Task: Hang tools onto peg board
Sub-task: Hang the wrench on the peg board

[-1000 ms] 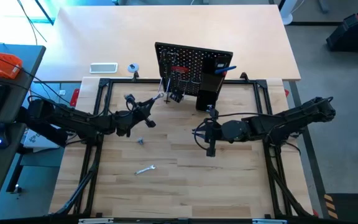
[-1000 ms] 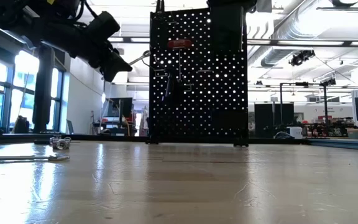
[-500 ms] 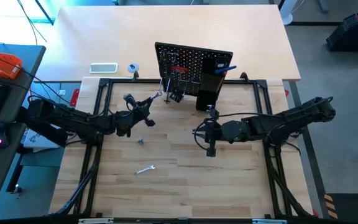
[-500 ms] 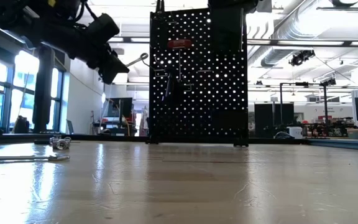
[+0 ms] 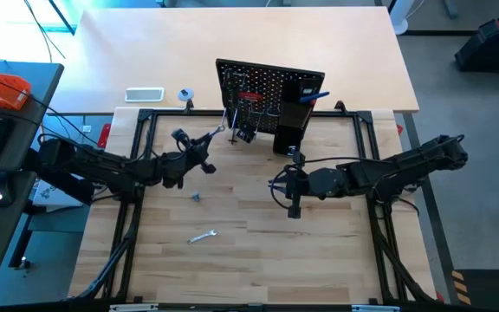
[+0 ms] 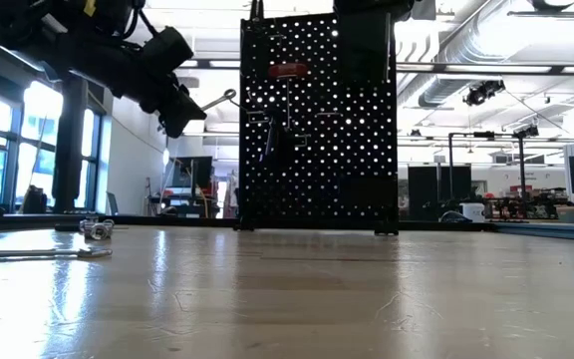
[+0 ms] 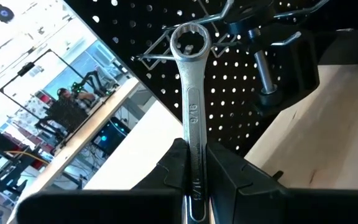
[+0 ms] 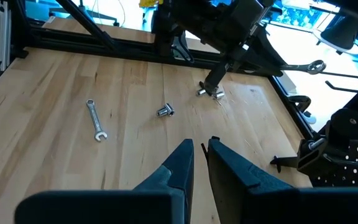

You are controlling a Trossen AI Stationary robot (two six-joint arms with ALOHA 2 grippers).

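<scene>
Pale wood planks form the table [image 5: 258, 251], framed by black rails, with a lighter desk beyond it at the top of the high view.

At the left of that view, the left gripper [image 5: 204, 149] is raised above the table, left of the peg board. Its jaws are clamped on the shank of a silver wrench [image 7: 191, 118]; the wrench's ring end points at the board's left edge, right by a wire hook [image 7: 160, 50], though whether it touches I cannot tell.

Two more loose pieces lie on the table at lower left of centre: a small silver wrench [image 5: 202, 236] and, above it, a small silver fitting [image 5: 196, 197]. That makes two wrenches in sight, one held and one lying flat.

In the upper centre stands the peg board [image 5: 262, 82], upright and black. On it hang a red-handled tool [image 5: 249, 95] and a dark tool lower down at the left, too small to name. On the board's right side is a tall black box holder [image 5: 290, 121], with a blue handle [image 5: 314, 95] sticking out at its top.

Right of centre, the right gripper [image 5: 294, 208] hangs over the table in front of the holder, its jaws nearly together and holding nothing.
</scene>
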